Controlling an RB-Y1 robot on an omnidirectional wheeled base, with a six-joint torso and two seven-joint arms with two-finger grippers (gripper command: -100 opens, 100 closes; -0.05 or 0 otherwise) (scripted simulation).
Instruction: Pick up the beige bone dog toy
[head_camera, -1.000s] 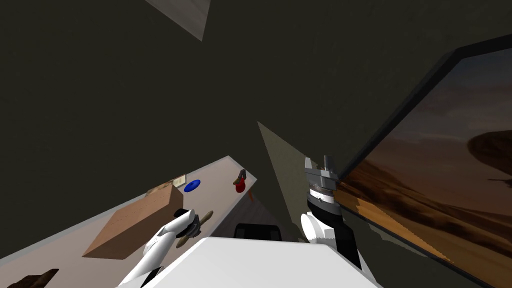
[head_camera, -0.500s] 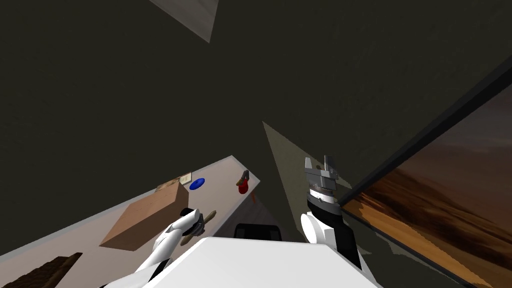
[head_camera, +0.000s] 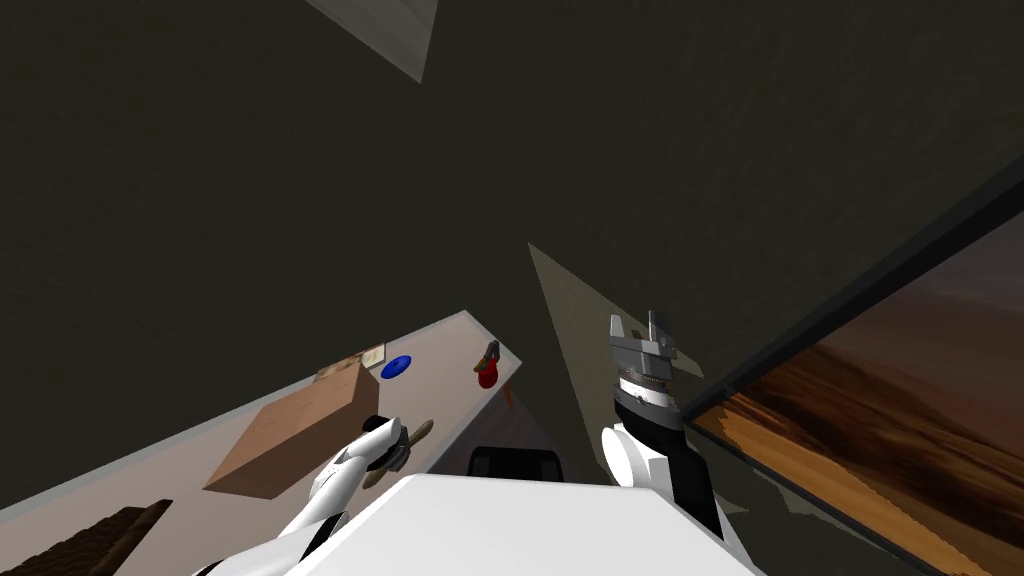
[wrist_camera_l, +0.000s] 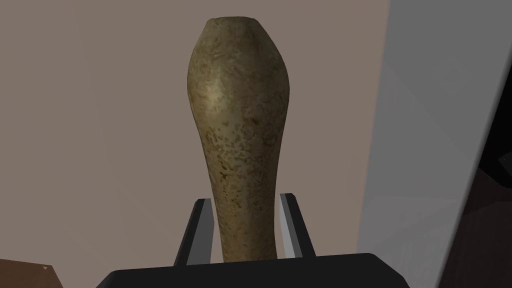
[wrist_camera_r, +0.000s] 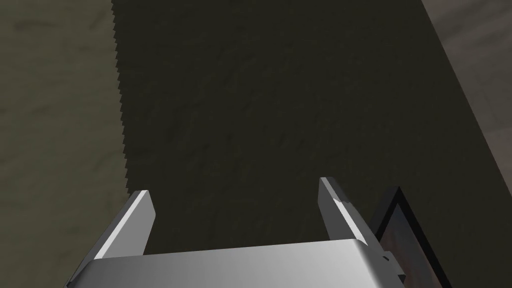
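The beige bone dog toy (wrist_camera_l: 240, 130) lies on a pinkish-beige table (wrist_camera_l: 100, 125), its speckled shaft running between the fingers of my left gripper (wrist_camera_l: 244, 197). Both fingers (wrist_camera_l: 199, 225) stand just clear of the sides of the shaft, so the gripper is not yet shut on it. In the head view, the left gripper (head_camera: 393, 450) sits low over the table near its front edge, and one end of the bone (head_camera: 421, 430) sticks out past it. My right gripper (head_camera: 637, 325) is raised to the right of the table, open with nothing between its fingers (wrist_camera_r: 140, 215).
A brown cardboard box (head_camera: 290, 435) stands on the table (head_camera: 450, 345) just left of my left hand. Farther back lie a blue disc (head_camera: 396, 367) and a red object (head_camera: 487, 375). A dark brown thing (head_camera: 90, 545) is at the near left. A framed picture (head_camera: 900, 420) hangs on the right.
My head view has shifted, sliding the table's things slightly right. My left hand has settled lower over the bone, so less of it shows. The right arm has not moved.
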